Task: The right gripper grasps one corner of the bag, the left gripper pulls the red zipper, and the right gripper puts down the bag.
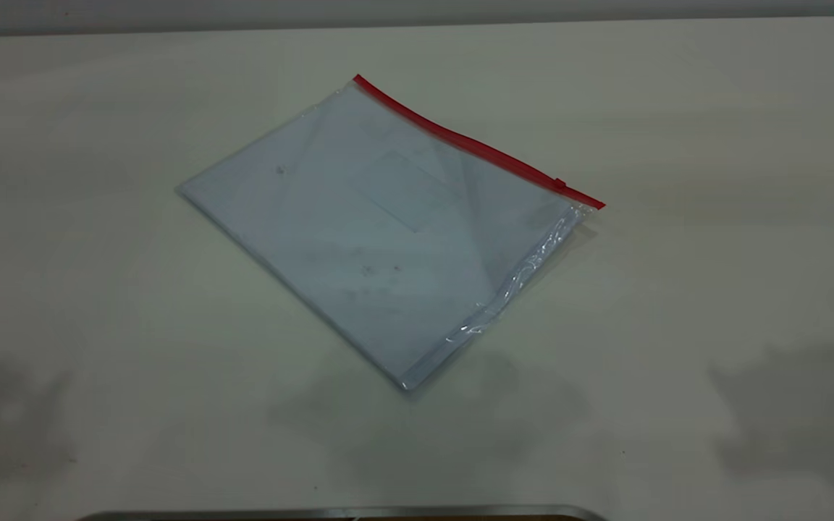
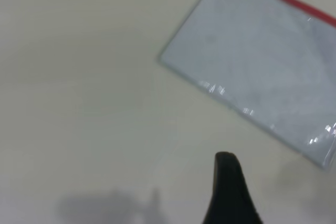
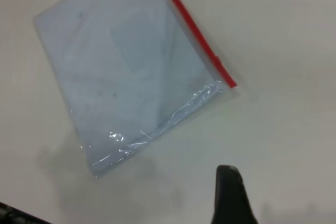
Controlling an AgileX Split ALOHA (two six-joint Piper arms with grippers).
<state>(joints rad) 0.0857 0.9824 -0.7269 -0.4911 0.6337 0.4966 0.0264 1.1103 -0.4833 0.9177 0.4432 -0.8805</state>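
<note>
The bag (image 1: pixel 381 231) lies flat and untouched on the table (image 1: pixel 714 289), turned diagonally. Its red zipper (image 1: pixel 471 141) runs from about 11 o'clock down to 3 o'clock of the pouch in the exterior view, and the small slider tab (image 1: pixel 560 183) sits close to the 3 o'clock end. Neither arm shows in the exterior view. The right gripper (image 3: pixel 231 198) hangs above bare table with the corner of the bag (image 3: pixel 223 85) well apart from it, and the left gripper (image 2: pixel 231 192) hangs off the bag's near left side. Only one black finger of each is visible, so I cannot tell how wide either stands.

The first grasp is not yet begun. I judge the right gripper should pinch the crinkly clear margin just beside the zipper's end, clear of the slider, low enough to catch the film without pushing the pouch away.
</note>
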